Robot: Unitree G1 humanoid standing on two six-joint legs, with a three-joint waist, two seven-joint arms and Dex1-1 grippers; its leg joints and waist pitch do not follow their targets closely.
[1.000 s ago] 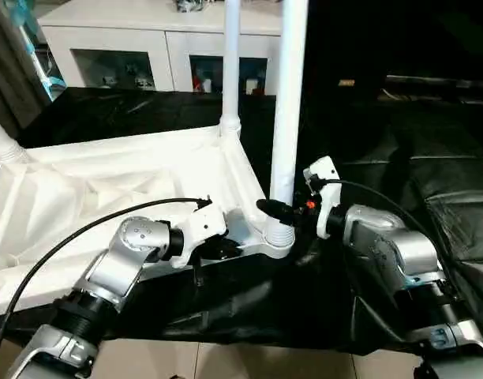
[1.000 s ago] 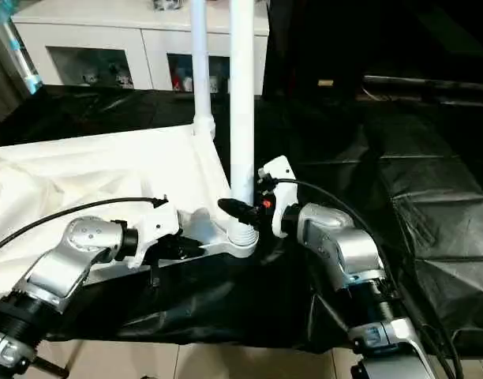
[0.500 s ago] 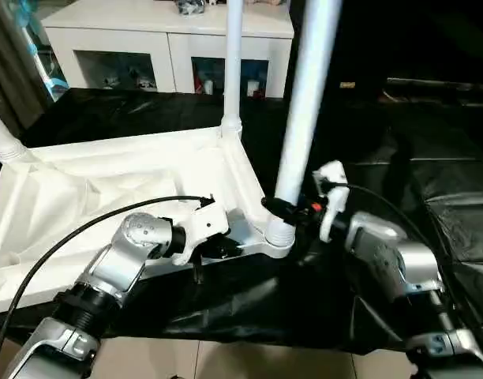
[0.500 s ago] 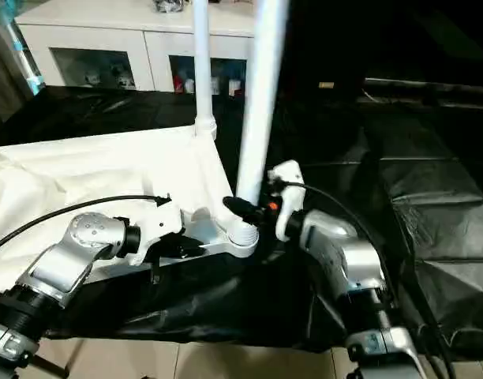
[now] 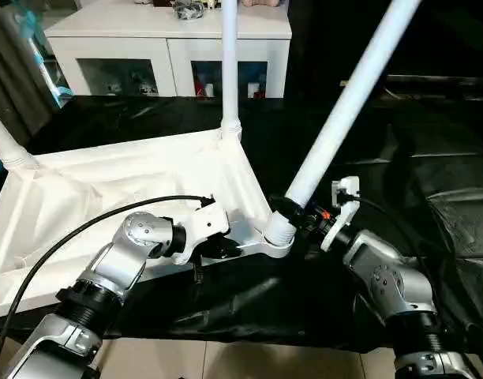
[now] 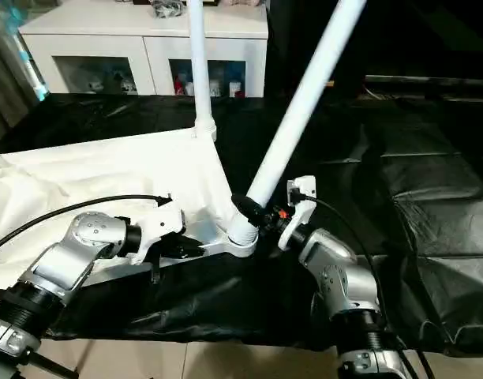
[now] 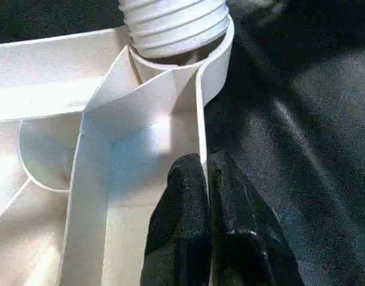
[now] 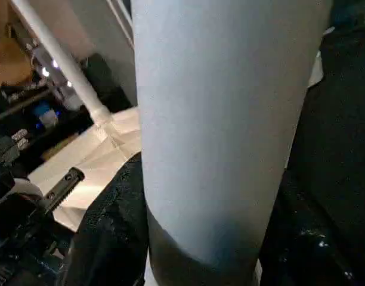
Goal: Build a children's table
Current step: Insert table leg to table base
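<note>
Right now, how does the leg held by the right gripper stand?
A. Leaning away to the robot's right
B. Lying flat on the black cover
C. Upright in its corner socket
A: the leg slants from the corner socket, in the right gripper.

The left arm reaches in low, bent at the elbow. The left gripper (image 7: 207,179) is pinched tight on the thin edge of the table top (image 5: 84,197). The right gripper (image 5: 293,212) wraps its two fingers around the leaning leg (image 5: 344,110), low down by the near corner.
</note>
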